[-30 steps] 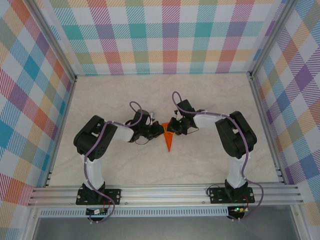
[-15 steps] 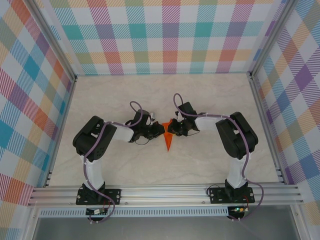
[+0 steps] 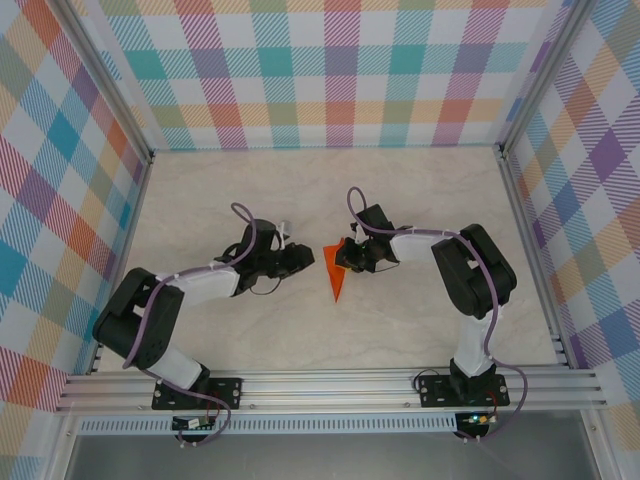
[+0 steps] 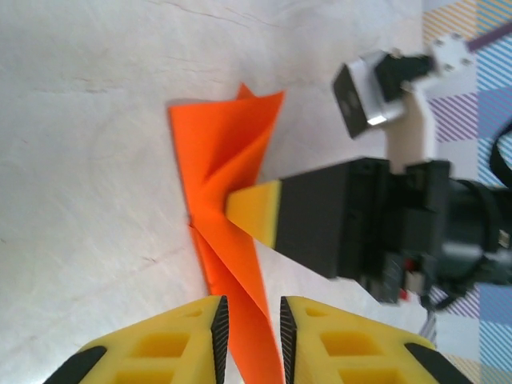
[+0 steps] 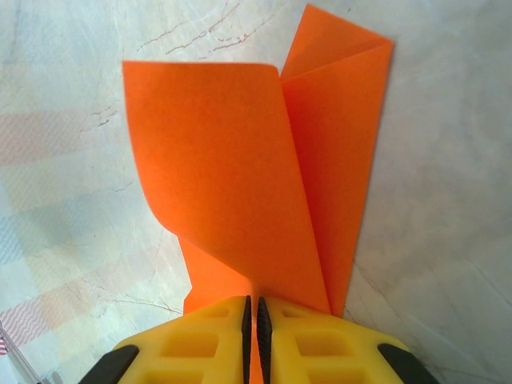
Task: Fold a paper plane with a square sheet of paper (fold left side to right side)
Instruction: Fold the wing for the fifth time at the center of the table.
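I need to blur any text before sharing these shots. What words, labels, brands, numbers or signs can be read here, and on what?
No readable text anywhere.
The orange paper plane is plain.
The right gripper and left gripper carry no marks.
The checked walls show pattern alone.
Anything on the arm bases is too small to read.

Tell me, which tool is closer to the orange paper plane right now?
Right. The right tool is pinching the paper plane itself, on its right side. The left tool sits just off the plane's left side, jaws slightly apart, not holding it.
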### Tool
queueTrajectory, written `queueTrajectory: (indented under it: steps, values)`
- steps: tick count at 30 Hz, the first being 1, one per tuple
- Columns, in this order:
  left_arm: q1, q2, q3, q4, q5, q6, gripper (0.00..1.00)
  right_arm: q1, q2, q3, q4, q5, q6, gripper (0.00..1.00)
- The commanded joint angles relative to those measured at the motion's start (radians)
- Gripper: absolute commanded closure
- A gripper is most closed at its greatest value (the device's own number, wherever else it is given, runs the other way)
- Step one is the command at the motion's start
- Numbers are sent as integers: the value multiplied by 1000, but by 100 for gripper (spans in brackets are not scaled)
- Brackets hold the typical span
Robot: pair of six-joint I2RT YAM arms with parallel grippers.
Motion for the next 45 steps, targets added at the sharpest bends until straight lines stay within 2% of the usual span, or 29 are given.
queueTrajectory:
  steps: [1,5,10,20,45]
  values:
    - [-77,-35,-13,6,62,6,78,3,49,-48,-120,58,-36,85]
    - [-170,-20,-3,81,70,-42,80,2,52,-45,-128,60,-41,85]
    - [-231,61,49,92,66,-43,82,3,57,-36,-136,60,-44,85]
    - [-235,180,91,76,29,-20,84,3,54,-28,-152,63,-50,86]
    - [-236,244,34,111,18,-49,85,3,58,-17,-162,63,-54,85]
